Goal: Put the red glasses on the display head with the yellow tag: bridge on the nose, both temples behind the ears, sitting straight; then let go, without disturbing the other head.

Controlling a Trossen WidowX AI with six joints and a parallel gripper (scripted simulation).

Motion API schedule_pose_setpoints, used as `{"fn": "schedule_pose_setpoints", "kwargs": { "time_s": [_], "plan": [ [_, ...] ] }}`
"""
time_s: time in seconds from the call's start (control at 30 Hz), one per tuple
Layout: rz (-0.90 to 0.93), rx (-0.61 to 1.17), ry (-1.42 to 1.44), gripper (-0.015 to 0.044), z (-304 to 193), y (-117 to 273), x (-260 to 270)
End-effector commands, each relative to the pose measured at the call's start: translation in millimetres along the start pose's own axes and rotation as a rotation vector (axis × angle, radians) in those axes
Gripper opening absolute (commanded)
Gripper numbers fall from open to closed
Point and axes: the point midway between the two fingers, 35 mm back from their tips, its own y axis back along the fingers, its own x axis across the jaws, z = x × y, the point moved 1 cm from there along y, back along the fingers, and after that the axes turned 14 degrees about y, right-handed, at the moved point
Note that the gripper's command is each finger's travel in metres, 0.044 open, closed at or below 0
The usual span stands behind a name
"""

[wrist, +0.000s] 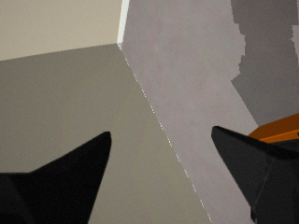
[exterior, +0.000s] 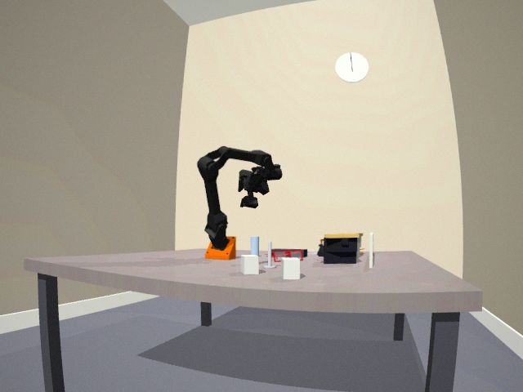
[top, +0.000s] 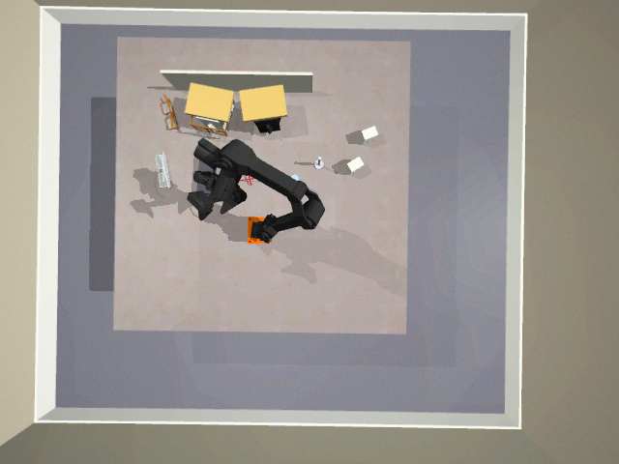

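Note:
The red glasses (top: 248,180) (exterior: 285,256) are on the table near its middle, partly hidden by the arm in the top view. My gripper (top: 213,216) (wrist: 162,133) is open and empty, high above the table, left of the glasses in the top view. Two boxes with yellowish tops (top: 210,101) (top: 263,102) stand at the back. A black shape (top: 268,125), seemingly a head, shows at the front of the right one; pale parts and an orange frame show at the left one. I cannot make out a yellow tag.
Orange glasses (top: 170,123) and clear glasses (top: 162,170) lie at the left. A white panel (top: 236,72) (exterior: 371,249) stands behind the boxes. Right of the red glasses are a blue cylinder (exterior: 254,246), a thin stand (top: 318,163) (exterior: 270,253) and two white blocks (top: 369,132) (top: 355,164).

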Motion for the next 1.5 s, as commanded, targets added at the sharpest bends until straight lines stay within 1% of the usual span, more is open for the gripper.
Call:
{"fn": "schedule_pose_setpoints", "kwargs": {
  "time_s": [0.0,0.03,0.23,0.3,0.43,0.53,0.73,0.87,1.2,1.3,1.47],
  "plan": [
    [0.000,0.000,0.000,0.0426,0,0,0],
    [0.000,0.000,0.000,0.0440,0,0,0],
    [0.000,0.000,0.000,0.0440,0,0,0],
    [-0.041,-0.012,0.010,0.0387,4,1,-10],
    [-0.283,-0.055,0.056,0.0282,22,14,-69],
    [-0.477,-0.053,0.080,0.0204,30,29,-116],
    [-0.853,0.048,0.093,0.0200,29,70,-204],
    [-1.034,0.155,0.082,0.0200,19,95,-244],
    [-1.049,0.166,0.081,0.0200,15,98,-247],
    [-1.049,0.166,0.081,0.0121,15,98,-247],
    [-1.049,0.166,0.081,0.0120,15,98,-247]
  ]
}}
